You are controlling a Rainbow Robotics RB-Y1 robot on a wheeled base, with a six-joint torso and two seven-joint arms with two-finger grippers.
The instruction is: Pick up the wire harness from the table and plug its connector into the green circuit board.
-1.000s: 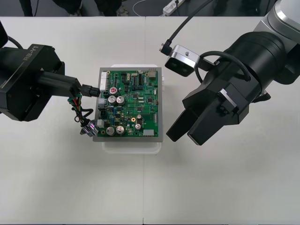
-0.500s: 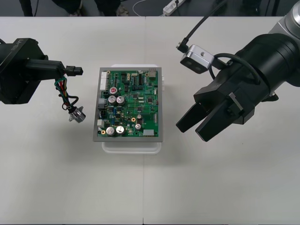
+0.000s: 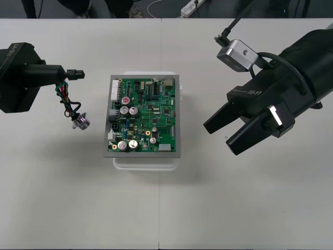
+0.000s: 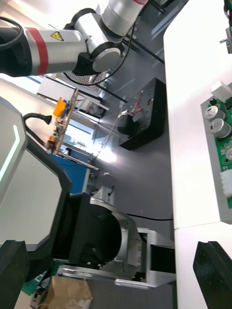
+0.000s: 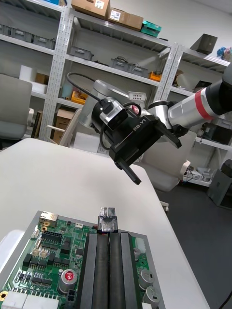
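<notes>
Dangling harness [image 3: 67, 100] in left hand [image 3: 66, 73] beside board [image 3: 145, 115], right hand [image 3: 221, 137] opposite.

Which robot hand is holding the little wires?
The left gripper, with its jaws shut on the wire harness. The right gripper is open and empty.

The right gripper [image 4: 113, 260] held its two black fingers [image 4: 212, 277] wide apart. A white table [image 4: 193, 96] ran out from the finger nearest the board. The green board [image 4: 222, 145] sat on that table, at about twelve o'clock from that finger. A silver arm part [image 4: 46, 46] with a red ring was far off, at about ten o'clock from the board.
</notes>
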